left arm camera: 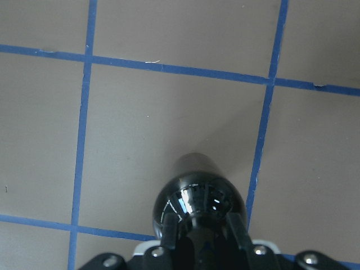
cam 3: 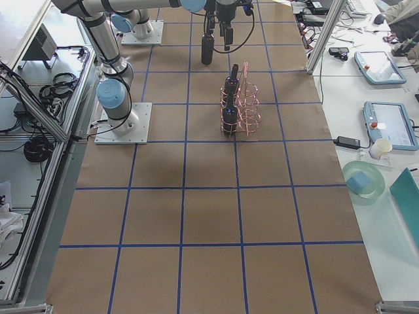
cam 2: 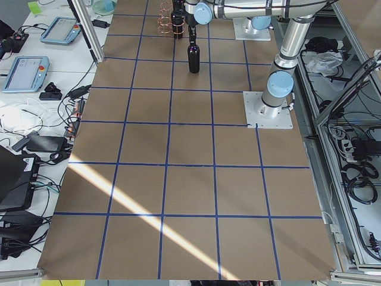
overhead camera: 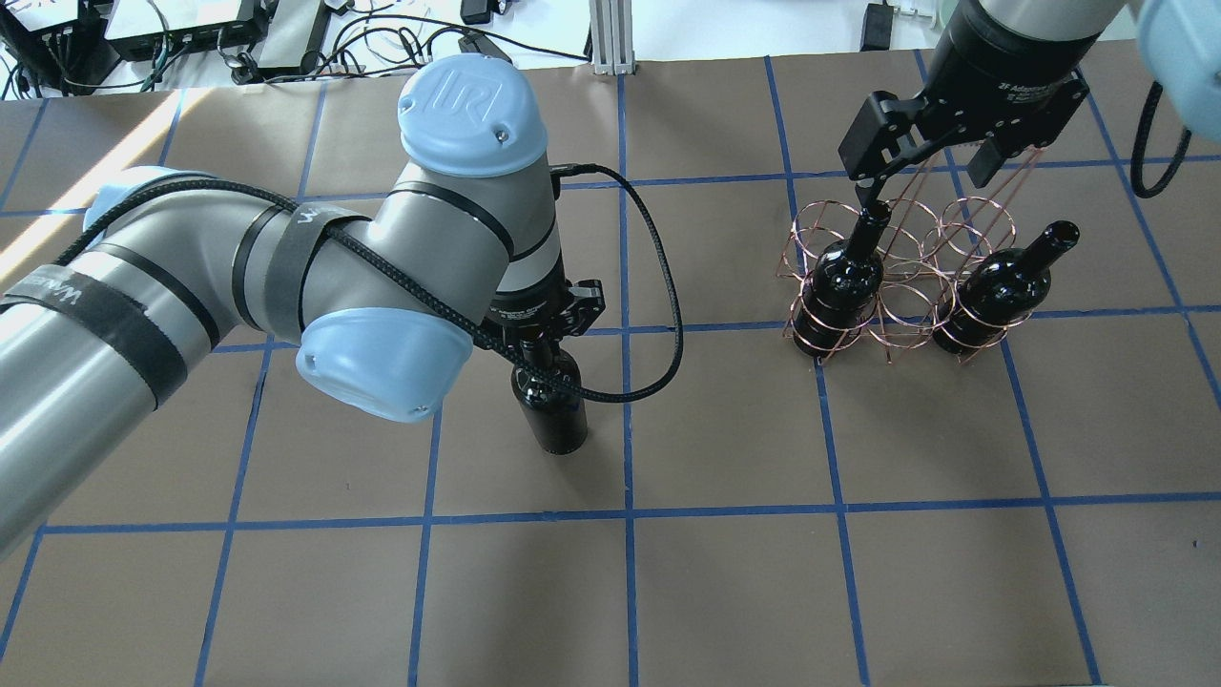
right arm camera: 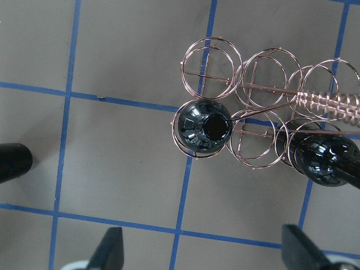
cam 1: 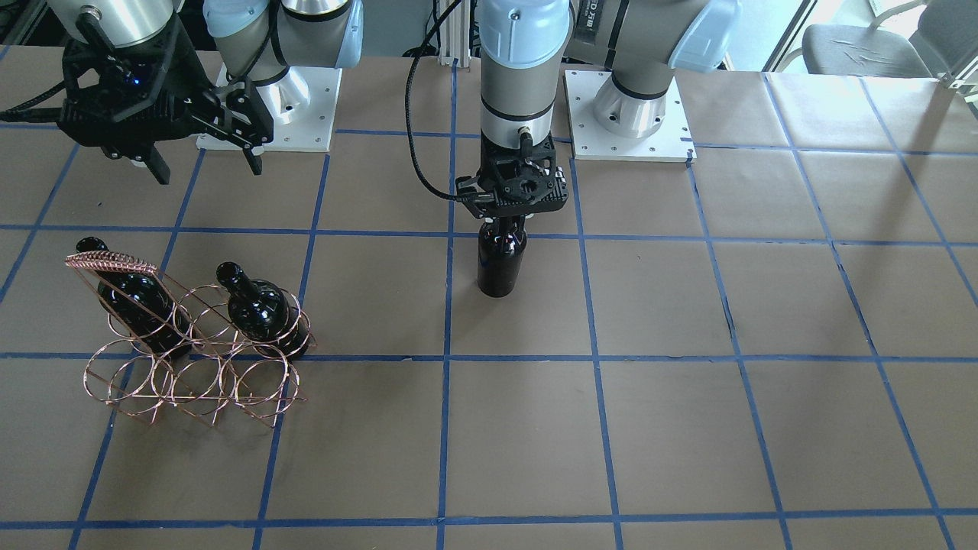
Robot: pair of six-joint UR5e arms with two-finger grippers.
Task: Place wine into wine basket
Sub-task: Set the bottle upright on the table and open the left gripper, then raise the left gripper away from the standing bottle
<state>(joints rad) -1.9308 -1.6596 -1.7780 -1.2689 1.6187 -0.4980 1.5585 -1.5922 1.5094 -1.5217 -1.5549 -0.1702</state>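
My left gripper [cam 1: 504, 225] is shut on the neck of a near-black wine bottle [cam 1: 502, 263] that stands upright mid-table, also in the overhead view [overhead camera: 553, 410] and the left wrist view [left arm camera: 197, 191]. The copper wire wine basket [cam 1: 191, 374] stands to my right [overhead camera: 897, 315]. Two alike bottles [overhead camera: 844, 281] [overhead camera: 1002, 286] sit upright in its end rings on one row; the ring between them is empty [right arm camera: 259, 140]. My right gripper [overhead camera: 923, 183] hangs open and empty above the basket [right arm camera: 205, 250].
The table is brown paper with a blue tape grid. The two white arm base plates [cam 1: 267, 107] [cam 1: 626, 114] sit at the robot's edge. A black cable [overhead camera: 658, 286] loops beside my left wrist. Tablets and cables lie beyond the table's far edge [cam 3: 376, 65].
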